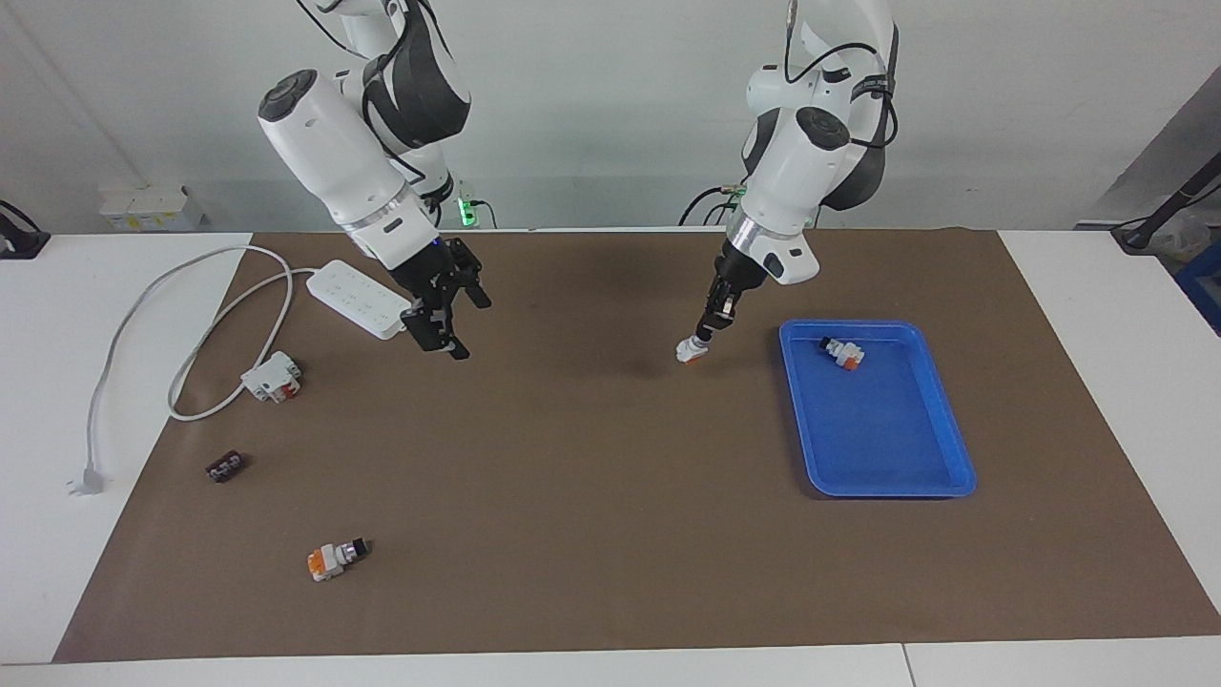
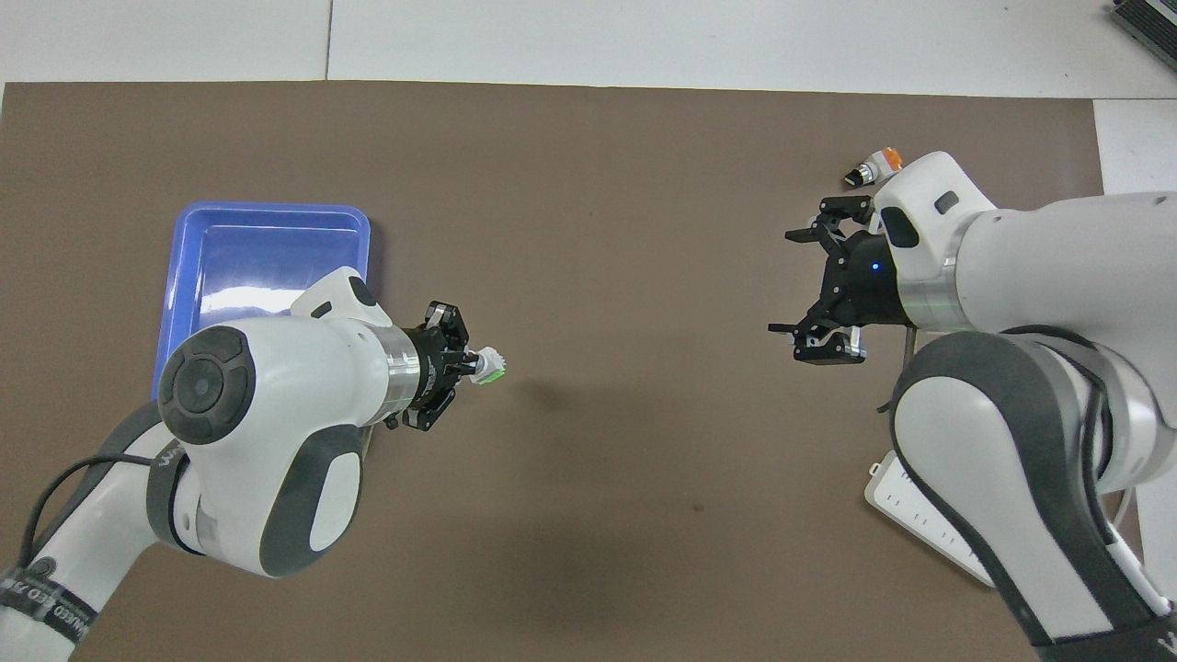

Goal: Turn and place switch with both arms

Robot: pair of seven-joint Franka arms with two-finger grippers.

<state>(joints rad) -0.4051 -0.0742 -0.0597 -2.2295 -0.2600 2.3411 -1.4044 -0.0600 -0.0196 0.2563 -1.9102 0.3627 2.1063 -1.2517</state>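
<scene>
I am holding the switch in my left gripper, the fingers pinching its knob end so that the green end block is pointing away from the wrist. In the facing view that gripper is hanging well above the brown mat, with the switch at its tips, beside the blue tray on the side toward the middle of the table. An orange-ended switch is lying in the tray, in the corner nearest the robots. My right gripper is waiting in the air with its fingers spread wide, over the mat just beside the white power strip. Toward the right arm's end of the table a white-and-red block is sitting by the strip's cable, a small dark part is lying farther from the robots than the block, and another orange-ended switch is lying farther out again.
</scene>
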